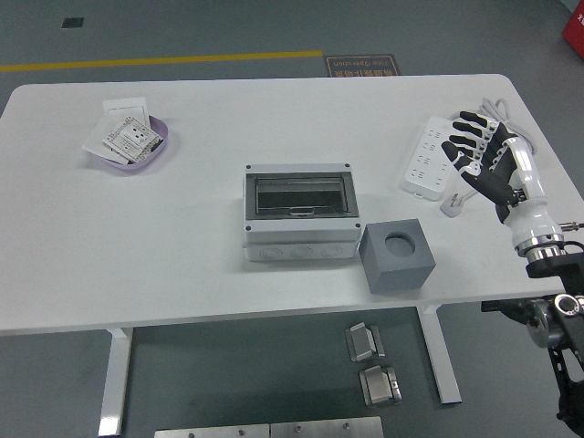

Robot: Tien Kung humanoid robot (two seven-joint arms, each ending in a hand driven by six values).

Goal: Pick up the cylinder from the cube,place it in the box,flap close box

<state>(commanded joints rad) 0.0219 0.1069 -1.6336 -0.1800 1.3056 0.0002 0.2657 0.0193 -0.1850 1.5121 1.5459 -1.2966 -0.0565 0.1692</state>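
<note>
The right black-and-white five-fingered hand [484, 157] hovers with fingers spread, holding nothing, above the white power strip [431, 165]; no writing is legible.

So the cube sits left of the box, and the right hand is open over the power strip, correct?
Not quite. The head view shows the cube to the right of the box, at its near right corner. The right hand is open over the power strip.
</note>
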